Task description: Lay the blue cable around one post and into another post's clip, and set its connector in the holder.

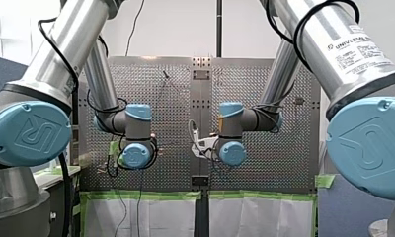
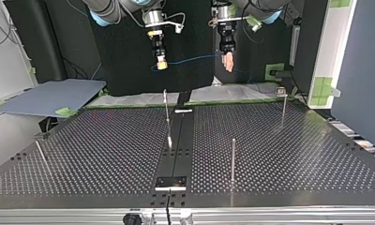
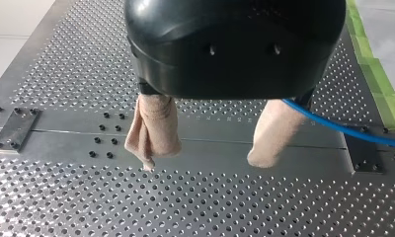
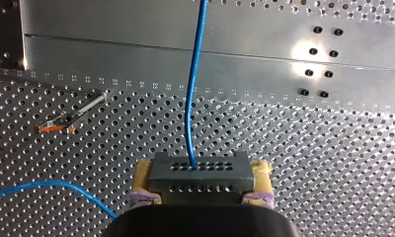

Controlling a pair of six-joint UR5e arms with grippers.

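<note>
In the front view, my left arm (image 1: pixel 131 128) and my right arm (image 1: pixel 235 128) reached over the perforated tabletop (image 1: pixel 264 163) with their wrists near each other. Both hands were mostly hidden under the wrists, so their state could not be read there.

In the top view, the right hand (image 2: pixel 161 64) and the left hand (image 2: pixel 228 62) hung side by side, well above the tabletop. The blue cable (image 2: pixel 190 59) ran through the air from one hand to the other. A thin post (image 2: pixel 166 110) stood below the right hand. A second post (image 2: pixel 233 159) stood below and nearer the camera than the left hand, and a third post (image 2: pixel 283 105) stood off to that hand's outer side. A flat bolted plate sat on the centre strip, far below both hands.

In the left wrist view, the left hand was released, with its two beige fingers (image 3: pixel 153 128) wide apart and nothing between them. The cable came out from behind one finger and trailed off to the side, outside the gap.

In the right wrist view, the right hand was clenched on the dark connector (image 4: pixel 199 175), which its yellow pads (image 4: pixel 261 170) pressed from both sides. The cable left the connector's face and ran straight ahead of the hand. Another stretch of cable curved in beside the hand. An orange-tipped post showed ahead and to one side.
</note>
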